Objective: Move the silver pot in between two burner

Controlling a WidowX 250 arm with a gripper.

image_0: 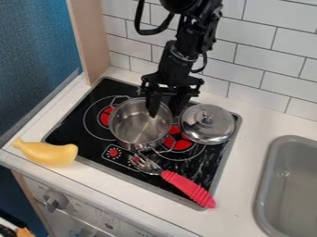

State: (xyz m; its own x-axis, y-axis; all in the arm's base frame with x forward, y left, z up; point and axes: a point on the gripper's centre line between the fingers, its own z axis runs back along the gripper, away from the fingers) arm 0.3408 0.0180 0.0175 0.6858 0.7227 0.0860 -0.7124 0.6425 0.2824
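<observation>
Camera view: silver pot (pixel 140 124) sits upright on the cooktop (pixel 82 147), overlapping the inner sides of the left burner (pixel 105 116) and right burner (pixel 181 145). Reads as roughly on target already; at most a small trim left. Your gripper (pixel 164 114) is at the pot's far-right rim, fingers spread, one inside the wall, one outside. No firm hold visible; can't tell if either finger touches.

If you still need to shift it, center the rim between the fingers, close square to the wall, then nudge low and slow. Thin rim, so an off-center pinch will likely spin or tip the pot. If placement's good, keep the fingers apart and lift straight up before going sideways.

Watch the lid (pixel 207 124) just right of the pot; your outer finger has little room there. Fork (pixel 176 180) is just below the pot's near handle (pixel 165 148): don't drag that way. Yellow toy (pixel 47 153), lower left of the pot, is no factor.
</observation>
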